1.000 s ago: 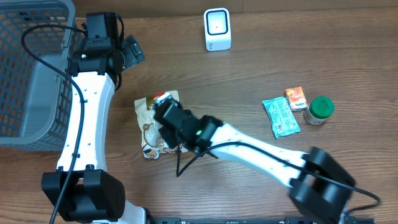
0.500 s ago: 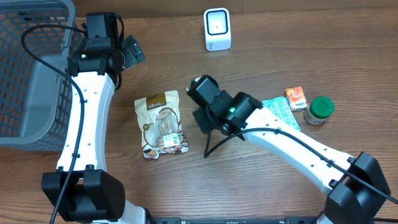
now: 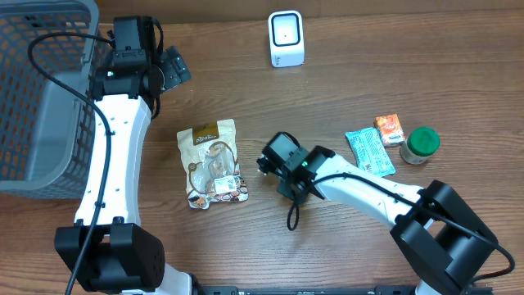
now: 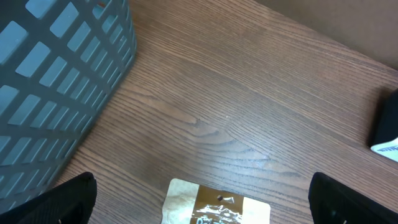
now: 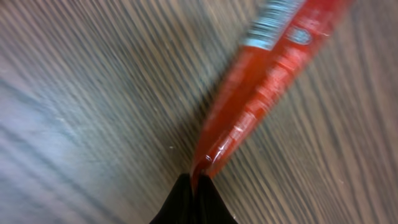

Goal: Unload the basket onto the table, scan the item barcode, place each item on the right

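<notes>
Right gripper [image 5: 194, 194]: jaws together, clamped on the thin bottom edge of a red packet [image 5: 261, 93]. In the right wrist view the packet runs away from the fingertips, up and to the right, close over the wooden table [image 3: 458, 65]. A white printed patch sits at the packet's far end, too blurred to read.

Scanner [image 3: 286, 38]: upright on the table, well apart from the right gripper, on the far side of it.

Snack pouch [image 3: 211, 164]: flat on the table, just left of the right gripper, not touching it.

To the right of the right gripper, near one another: teal packet [image 3: 370, 153], orange carton [image 3: 390, 129], green-lidded jar [image 3: 422, 144].

Left gripper [image 3: 172, 70]: jaws fully apart, holding nothing. In the left wrist view the top edge of the snack pouch shows between its fingertips [image 4: 65, 199]. The basket [image 3: 41, 98] stands just to its left.
</notes>
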